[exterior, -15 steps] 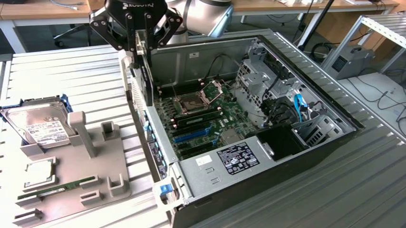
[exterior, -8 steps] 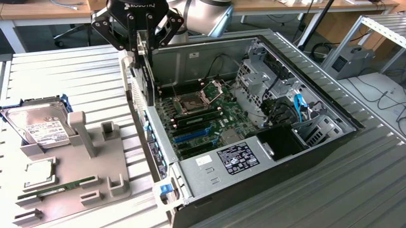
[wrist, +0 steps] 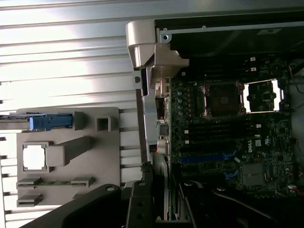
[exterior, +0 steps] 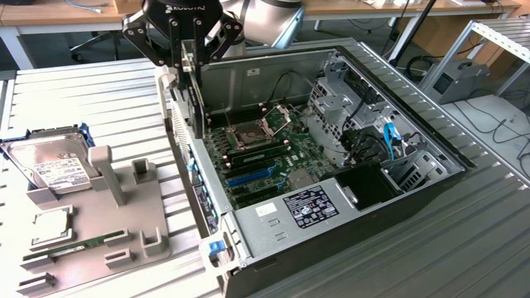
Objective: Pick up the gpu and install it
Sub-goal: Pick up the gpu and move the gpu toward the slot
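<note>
A ribbed silvery metal desk [exterior: 91, 99] catches bright light. Beyond its far edge stand wooden tables [exterior: 49, 12] with cables over a dark floor [exterior: 49, 48]. Off its edge at the exterior view's right rises an aluminium frame [exterior: 497, 37].

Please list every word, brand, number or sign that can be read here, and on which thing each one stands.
"ROBOTIQ": on the body of the hand, which holds the gpu.
"DELL": on the motherboard, seen in the wrist view.
Labels on the power supply and the hard drive: too small to read.

"ROBOTIQ" on the end effector [exterior: 190, 61]
</note>
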Motion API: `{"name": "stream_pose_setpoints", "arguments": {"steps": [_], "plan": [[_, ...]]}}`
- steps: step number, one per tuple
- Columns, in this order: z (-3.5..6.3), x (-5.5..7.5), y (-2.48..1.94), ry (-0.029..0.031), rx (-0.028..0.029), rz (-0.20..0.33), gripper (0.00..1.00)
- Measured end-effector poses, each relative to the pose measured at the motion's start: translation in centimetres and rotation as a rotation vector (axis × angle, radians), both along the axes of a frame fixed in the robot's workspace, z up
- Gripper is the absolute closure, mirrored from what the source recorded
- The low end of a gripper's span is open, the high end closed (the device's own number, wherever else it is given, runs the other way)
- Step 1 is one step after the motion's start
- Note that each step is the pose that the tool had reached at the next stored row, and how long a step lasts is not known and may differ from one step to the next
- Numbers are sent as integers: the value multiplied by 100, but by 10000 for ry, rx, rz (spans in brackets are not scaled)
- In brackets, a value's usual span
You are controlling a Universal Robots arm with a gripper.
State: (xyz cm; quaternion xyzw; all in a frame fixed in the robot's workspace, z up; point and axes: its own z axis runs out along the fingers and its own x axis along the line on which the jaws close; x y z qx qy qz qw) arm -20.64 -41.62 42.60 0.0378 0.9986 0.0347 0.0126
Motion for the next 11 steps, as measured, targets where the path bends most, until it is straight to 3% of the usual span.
{"name": "stream_pose_setpoints", "arguments": {"steps": [11], "plan": [[-10, 40, 0, 0, 0, 0, 74]]}}
